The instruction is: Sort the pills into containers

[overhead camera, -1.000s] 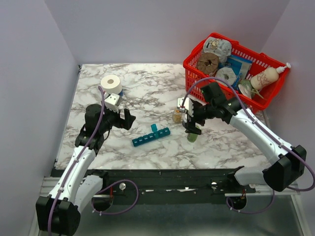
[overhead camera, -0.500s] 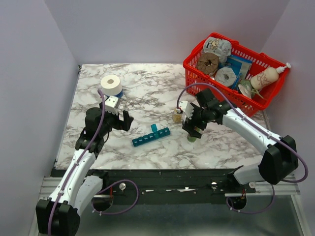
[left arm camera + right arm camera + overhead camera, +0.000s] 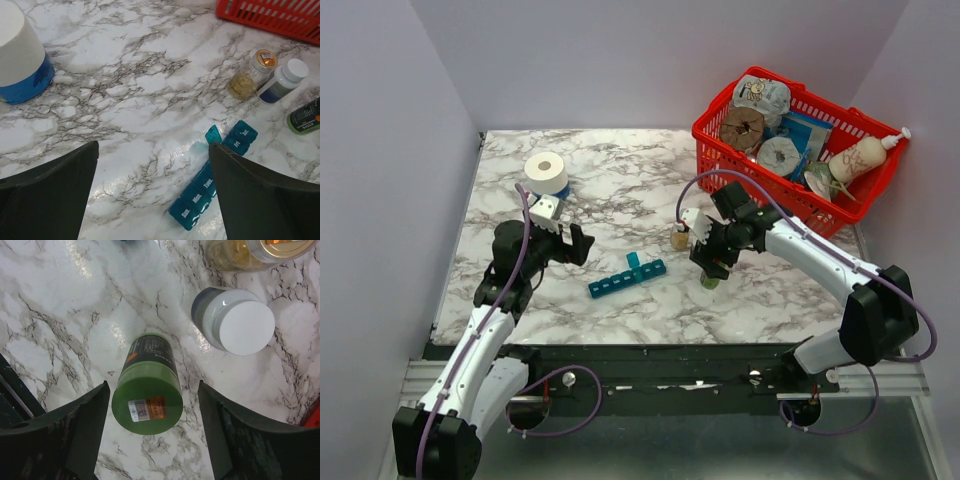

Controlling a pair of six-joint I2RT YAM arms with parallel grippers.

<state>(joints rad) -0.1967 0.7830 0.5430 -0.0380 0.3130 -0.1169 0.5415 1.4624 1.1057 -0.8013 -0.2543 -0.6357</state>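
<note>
- Top external view: the left arm reaches over the left half of the marble table (image 3: 620, 190). The right arm bends in from the right and points down near the middle.
- The left gripper (image 3: 582, 243) has its fingers spread wide with nothing between them. It hovers over bare marble, well left of the bottles.
- From the left wrist, the pill organiser (image 3: 210, 185) lies diagonally on the table, just inside the right-hand finger. Day labels Sun, Mon and Tues read along the near end, Fri and Sat at the far end.
- One teal lid near the Fri end stands up. The other lids in view look shut, and part of the row is hidden behind the finger.
- The right gripper (image 3: 152, 390) straddles the green bottle (image 3: 147, 390), one finger on each side. A sliver of marble shows on both sides, so the jaws are released and not gripping.
- The green bottle stands upright, its barcoded end facing the wrist camera.
- Just beside it stands a white-capped bottle (image 3: 235, 320), and a small amber jar (image 3: 250, 252) sits just past that.
- The organiser sits left of this cluster, between the two grippers, and neither touches it.
- Far right, a red basket (image 3: 704, 133) is packed with assorted goods.
- Back left, a white tape roll (image 3: 546, 171) stands on a blue base.
</note>
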